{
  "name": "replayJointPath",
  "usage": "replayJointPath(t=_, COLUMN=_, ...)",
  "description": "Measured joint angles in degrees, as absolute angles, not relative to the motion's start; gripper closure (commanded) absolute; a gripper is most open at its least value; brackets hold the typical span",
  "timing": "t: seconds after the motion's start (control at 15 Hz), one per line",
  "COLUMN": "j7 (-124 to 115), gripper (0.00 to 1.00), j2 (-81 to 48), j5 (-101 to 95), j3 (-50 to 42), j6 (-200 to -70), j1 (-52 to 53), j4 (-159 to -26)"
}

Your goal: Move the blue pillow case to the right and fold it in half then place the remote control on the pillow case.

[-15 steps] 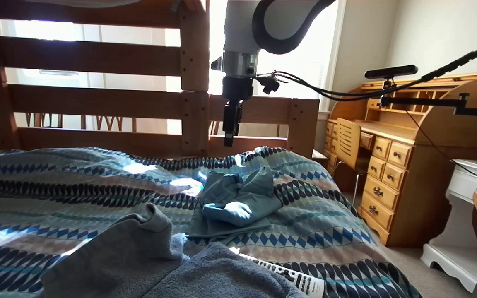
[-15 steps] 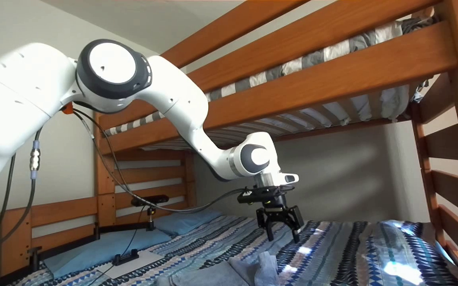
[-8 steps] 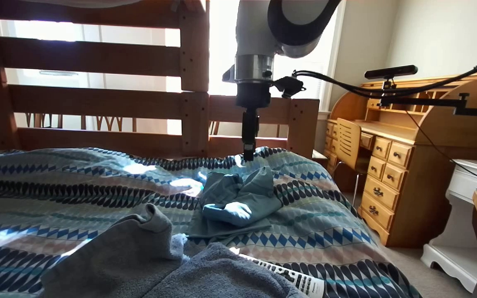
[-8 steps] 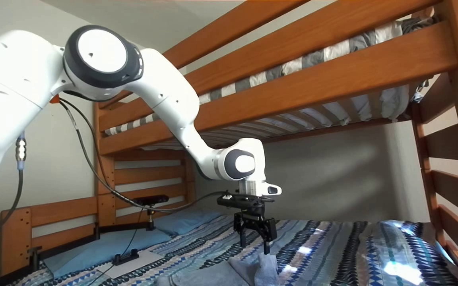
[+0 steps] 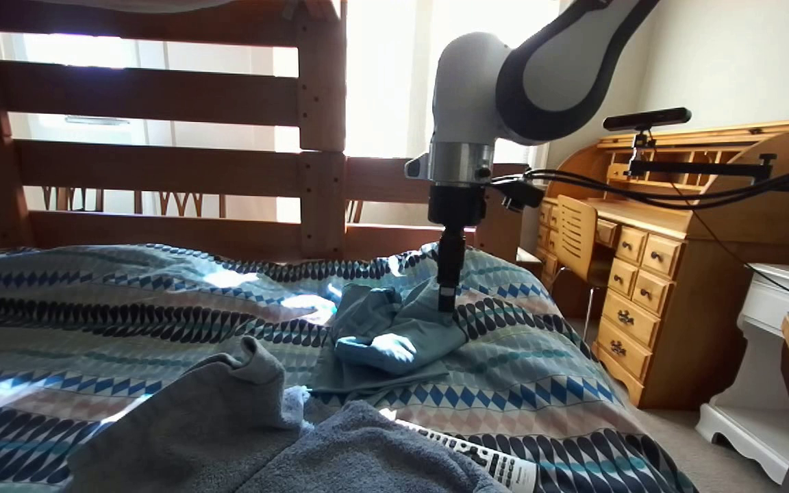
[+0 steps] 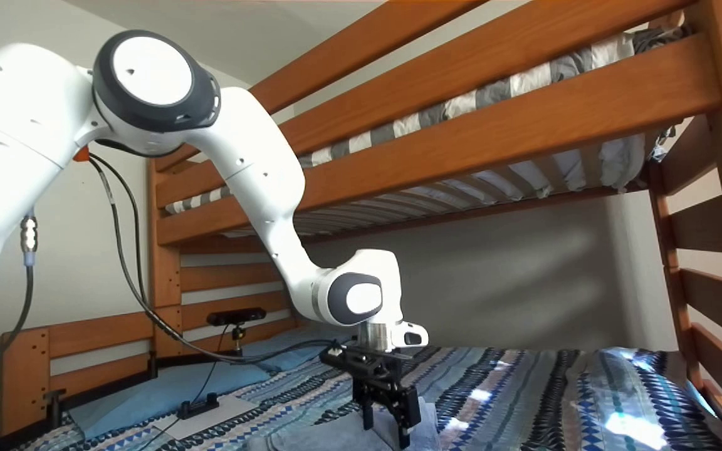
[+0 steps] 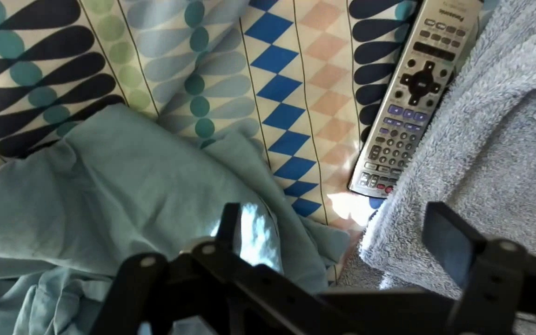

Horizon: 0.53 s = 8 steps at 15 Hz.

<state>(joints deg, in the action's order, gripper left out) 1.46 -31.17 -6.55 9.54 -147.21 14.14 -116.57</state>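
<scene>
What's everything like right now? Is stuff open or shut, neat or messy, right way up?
Gripper, open, holding nothing
Pillow case, crumpled
Remote, face up
Towel, rumpled
Desk, rolled open
Drawers, shut

In the wrist view, the pillow case (image 7: 133,186) at nine o'clock is smooth, matt cloth, the towel (image 7: 505,163) at three rough pile, the remote control (image 7: 410,102) at two plastic with slight sheen. The blurred gripper (image 7: 335,225) looks matt, perhaps plastic.

The towel (image 5: 340,452) partly hides the remote control (image 5: 501,465)
</scene>
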Motion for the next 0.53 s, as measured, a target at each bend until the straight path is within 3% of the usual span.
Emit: replayJointPath(t=0.53, j7=-1.8, gripper=0.0, j2=-31.1, j5=-7.1, j3=7.4, j6=-152.5, j1=16.9, j4=-121.4)
